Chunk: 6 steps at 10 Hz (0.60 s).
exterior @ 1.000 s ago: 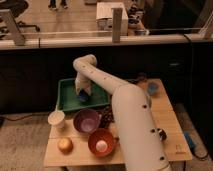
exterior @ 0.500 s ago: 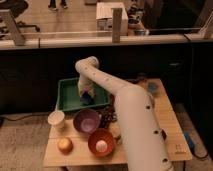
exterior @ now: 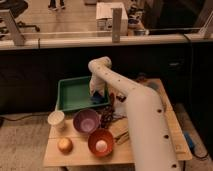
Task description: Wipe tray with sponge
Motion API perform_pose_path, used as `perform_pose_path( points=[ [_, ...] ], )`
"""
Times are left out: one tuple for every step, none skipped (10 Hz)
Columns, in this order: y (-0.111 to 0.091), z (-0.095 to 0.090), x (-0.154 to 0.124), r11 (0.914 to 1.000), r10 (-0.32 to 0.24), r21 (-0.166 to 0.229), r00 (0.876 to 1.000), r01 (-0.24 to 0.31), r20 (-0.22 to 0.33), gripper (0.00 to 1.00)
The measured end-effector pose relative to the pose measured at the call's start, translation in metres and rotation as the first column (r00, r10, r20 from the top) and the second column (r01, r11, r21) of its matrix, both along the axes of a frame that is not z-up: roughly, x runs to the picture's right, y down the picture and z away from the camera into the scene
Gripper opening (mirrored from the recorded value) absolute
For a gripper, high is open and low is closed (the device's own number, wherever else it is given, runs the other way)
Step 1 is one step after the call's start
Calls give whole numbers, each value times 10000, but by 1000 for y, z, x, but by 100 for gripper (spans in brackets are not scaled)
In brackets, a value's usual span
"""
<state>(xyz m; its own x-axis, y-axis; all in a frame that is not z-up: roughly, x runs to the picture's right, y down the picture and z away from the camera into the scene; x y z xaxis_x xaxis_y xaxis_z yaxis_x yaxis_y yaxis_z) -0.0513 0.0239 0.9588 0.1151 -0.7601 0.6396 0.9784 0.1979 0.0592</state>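
Rightward across the tray (exterior: 73,93) goes the gripper (exterior: 97,94), over the sponge (exterior: 100,99); wiping looks underway, though its hold can't be told.

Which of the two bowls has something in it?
The orange bowl, the front one: a pale round item sits inside. The purple bowl behind it looks empty. The gripper is over the right end of the green tray.

A light wooden table (exterior: 75,158) carries a small white cup (exterior: 56,119) at the left, with a round purple bowl (exterior: 86,121) just beside it. Nearer the front edge is a round orange bowl (exterior: 95,138) holding a pale round item (exterior: 102,145). A yellowish round fruit (exterior: 64,145) lies left of the orange bowl. A dark jumble (exterior: 108,116) that cannot be made out sits right of the purple bowl, just in front of the gripper (exterior: 98,94) toward the table's back.
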Motion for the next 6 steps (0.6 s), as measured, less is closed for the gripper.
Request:
perform_pose_path(
  points=[
    [-5,3,-5,10000,7,88,10000,-7,-10,0],
    [-10,5,-17,9999,16,156,10000,-17,62,0],
    [-17,6,-43,9997,-27,252,9997,21,260,0],
    [-19,4,-59,9995,-120,290,9989,107,447,0],
    [-19,-2,-77,9991,-260,343,9965,234,796,0],
    [-17,-11,-88,9986,-417,381,9926,376,1144,0]
  ],
)
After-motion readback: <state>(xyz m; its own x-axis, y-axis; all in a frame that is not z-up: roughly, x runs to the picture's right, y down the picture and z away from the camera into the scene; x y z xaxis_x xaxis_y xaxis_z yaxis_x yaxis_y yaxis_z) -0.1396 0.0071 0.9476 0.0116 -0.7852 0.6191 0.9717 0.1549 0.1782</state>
